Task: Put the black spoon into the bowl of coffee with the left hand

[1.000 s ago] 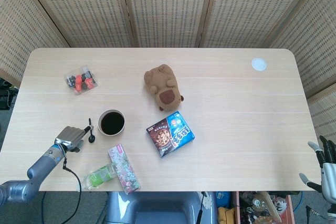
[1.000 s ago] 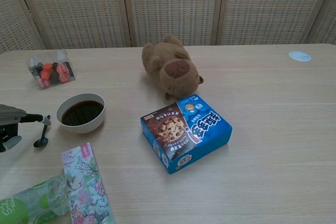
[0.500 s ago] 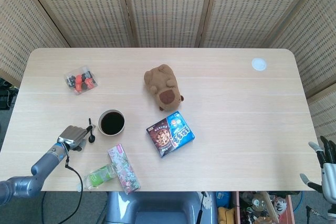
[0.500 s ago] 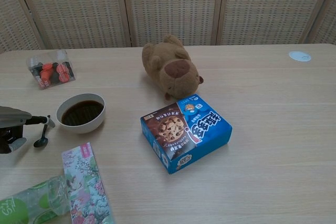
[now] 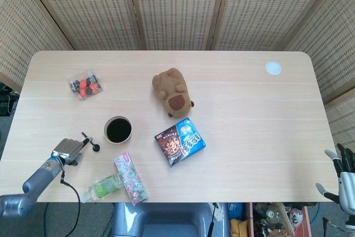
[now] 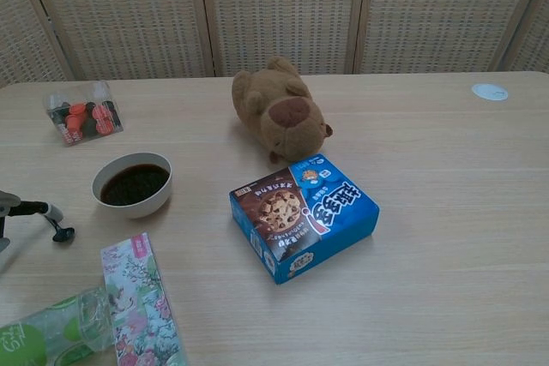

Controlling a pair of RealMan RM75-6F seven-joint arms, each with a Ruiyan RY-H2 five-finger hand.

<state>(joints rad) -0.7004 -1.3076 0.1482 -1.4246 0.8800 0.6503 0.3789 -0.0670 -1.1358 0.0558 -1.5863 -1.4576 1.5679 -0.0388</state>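
The black spoon (image 5: 90,142) lies slanted just left of the white bowl of coffee (image 5: 105,130), its scoop end toward the table's front. My left hand (image 5: 66,149) touches the spoon's handle with one fingertip at the front left of the table. In the chest view the left hand (image 6: 7,205) shows only at the left edge, one finger reaching to the spoon (image 6: 58,229), with the bowl (image 6: 129,203) to its right. My right hand (image 5: 341,173) hangs off the table's front right corner, fingers apart and holding nothing.
A brown plush toy (image 5: 173,92) and a blue cookie box (image 5: 179,141) sit right of the bowl. A floral packet (image 5: 131,177) and a green bottle (image 5: 102,187) lie at the front edge. A clear pack of red and black pieces (image 5: 84,84) sits behind the bowl.
My left hand has drawn back to the left and toward the front. The spoon turned from lengthwise to slanted and shifted left, away from the bowl.
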